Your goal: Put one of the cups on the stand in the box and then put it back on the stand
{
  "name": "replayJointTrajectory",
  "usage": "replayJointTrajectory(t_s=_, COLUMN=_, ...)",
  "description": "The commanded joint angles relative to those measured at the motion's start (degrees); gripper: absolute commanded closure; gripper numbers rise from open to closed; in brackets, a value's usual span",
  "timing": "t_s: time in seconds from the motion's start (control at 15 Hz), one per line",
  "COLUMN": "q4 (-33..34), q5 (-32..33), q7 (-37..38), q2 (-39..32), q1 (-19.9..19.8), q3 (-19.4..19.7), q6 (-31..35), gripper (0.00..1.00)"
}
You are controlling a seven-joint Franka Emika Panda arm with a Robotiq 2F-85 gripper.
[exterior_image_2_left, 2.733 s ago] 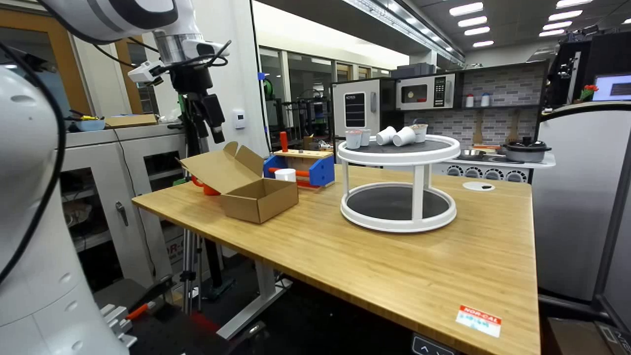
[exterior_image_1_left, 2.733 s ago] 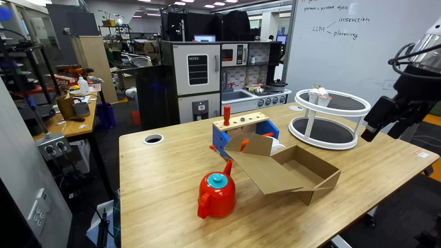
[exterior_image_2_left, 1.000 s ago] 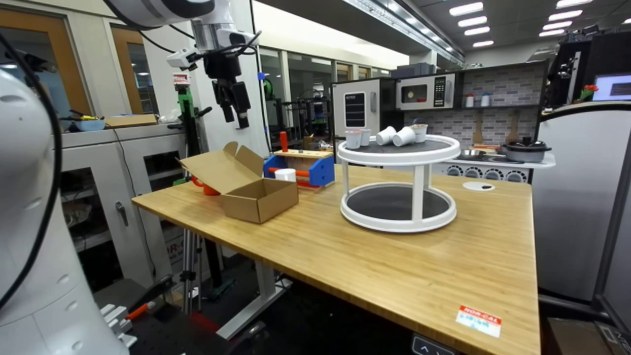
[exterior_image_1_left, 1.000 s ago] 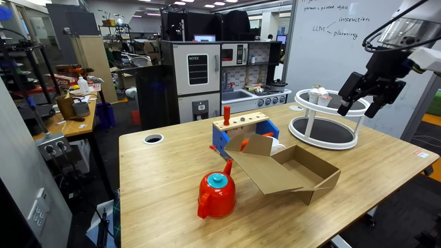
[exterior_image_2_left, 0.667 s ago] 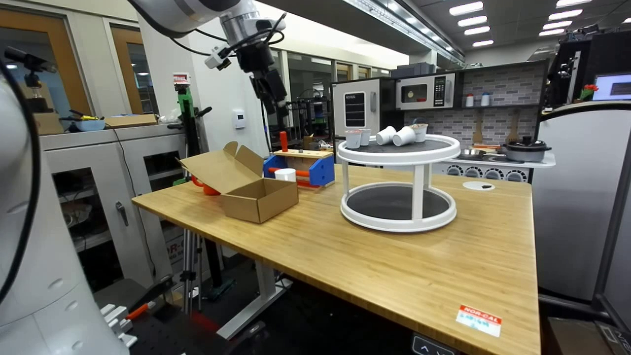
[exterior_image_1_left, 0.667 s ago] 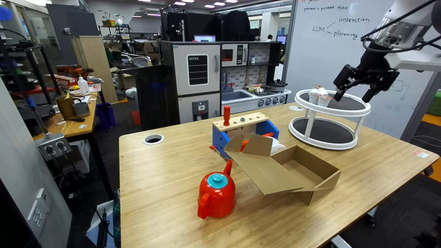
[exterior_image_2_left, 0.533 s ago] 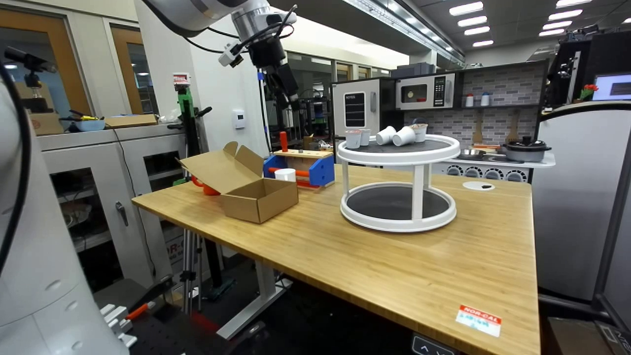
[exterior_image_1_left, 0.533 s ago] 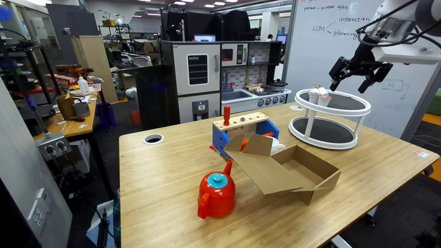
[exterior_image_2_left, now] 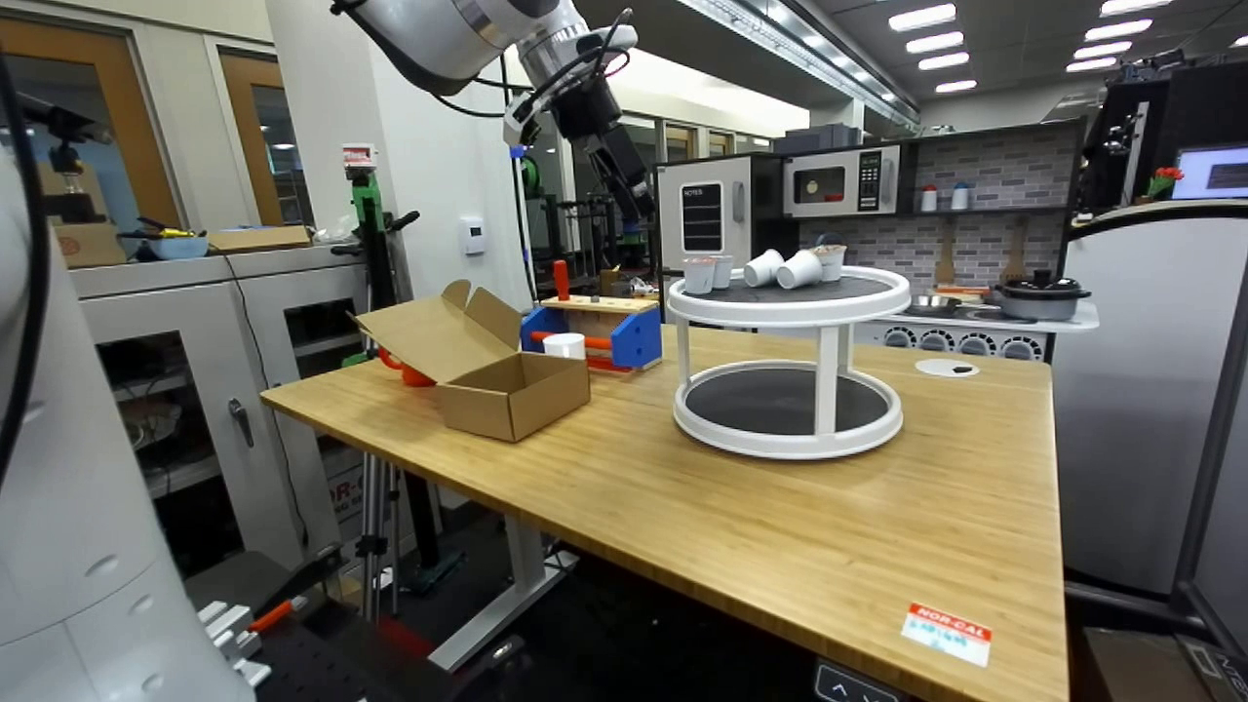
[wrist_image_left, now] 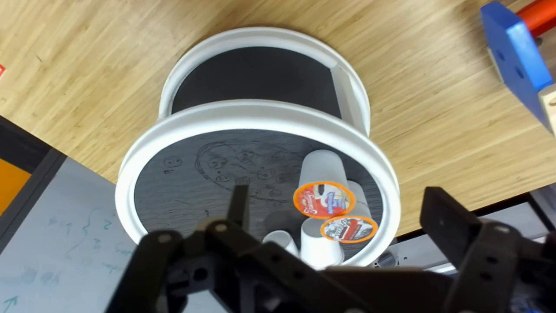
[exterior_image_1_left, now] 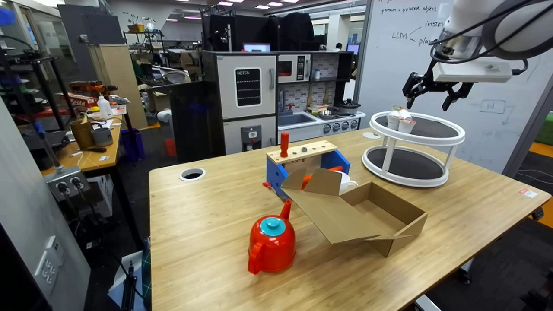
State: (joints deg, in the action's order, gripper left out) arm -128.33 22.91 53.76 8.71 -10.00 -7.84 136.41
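Pincer on the move! In an exterior view it has swung in from the right of the frame and risen, its tips now showing above the upper hoop of the two-tier white stand, spread wide with nothing between them. On the bench, the cardboard box hasn't budged, lid folded out near the red toy kettle, so the drop-off looks ready.

In an exterior view, pod cups stay bunched on the upper tier, some upright, some tipped, none disturbed. The arm has reached across toward them but is well clear; from here the spread of the tips can't be read.

Over to the wrist view, and there's the likely target: an orange-rimmed cup with a printed lid, crowded by others, framed between the wide-set fingers and touching neither. That swing, I judge, turns positioning into approach: the opening pick looks close, with the trip to the box and the return both to come. Tight spacing is the worry, as grabbing one could topple another.
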Motion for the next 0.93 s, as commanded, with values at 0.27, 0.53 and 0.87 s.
replayJointTrajectory(t_s=0.27, q4=1.3, q5=-0.7, q7=0.5, q2=-2.0, q1=3.0, q3=3.9, q6=-1.4, gripper=0.0)
replayJointTrajectory(t_s=0.53, q4=1.3, q5=-0.7, q7=0.5, q2=-1.9, q1=3.1, q3=3.9, q6=-1.4, gripper=0.0)
replayJointTrajectory(t_s=0.87, q4=1.3, q5=-0.7, q7=0.5, q2=-1.9, q1=3.1, q3=4.0, q6=-1.4, gripper=0.0)
